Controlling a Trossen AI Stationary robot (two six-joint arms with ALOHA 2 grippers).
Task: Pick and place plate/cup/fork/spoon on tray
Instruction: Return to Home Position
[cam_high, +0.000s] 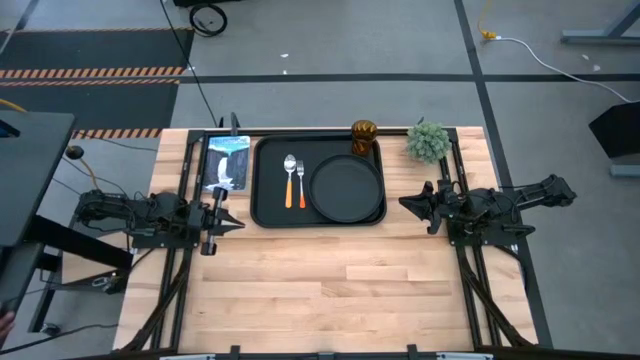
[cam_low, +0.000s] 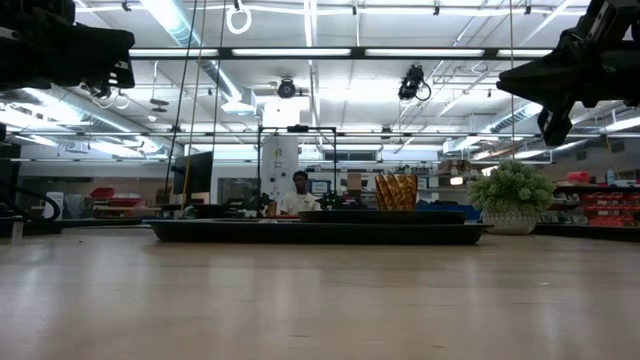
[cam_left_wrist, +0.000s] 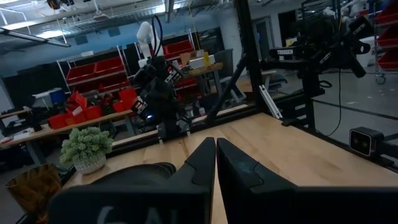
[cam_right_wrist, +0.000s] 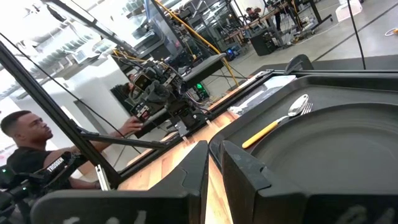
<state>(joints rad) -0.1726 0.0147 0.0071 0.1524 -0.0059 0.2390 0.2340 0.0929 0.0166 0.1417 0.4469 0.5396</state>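
Observation:
The black tray (cam_high: 266, 180) lies at the table's far middle. The round black plate (cam_high: 346, 188) lies flat in its right half. The spoon (cam_high: 290, 178) and the fork (cam_high: 300, 184) lie side by side in its left half, heads toward the far edge. The amber cup (cam_high: 364, 137) stands at the tray's far right corner; whether inside the lip, I cannot tell. My left gripper (cam_high: 232, 222) hangs shut and empty left of the tray. My right gripper (cam_high: 408, 203) hangs slightly open and empty right of it. Both are well above the table in the low view.
A green potted plant (cam_high: 428, 142) stands at the far right, beside the cup. A flat picture card (cam_high: 226, 160) lies left of the tray. Bare wood (cam_high: 330, 290) fills the near half. A person (cam_low: 298, 195) sits beyond the far edge.

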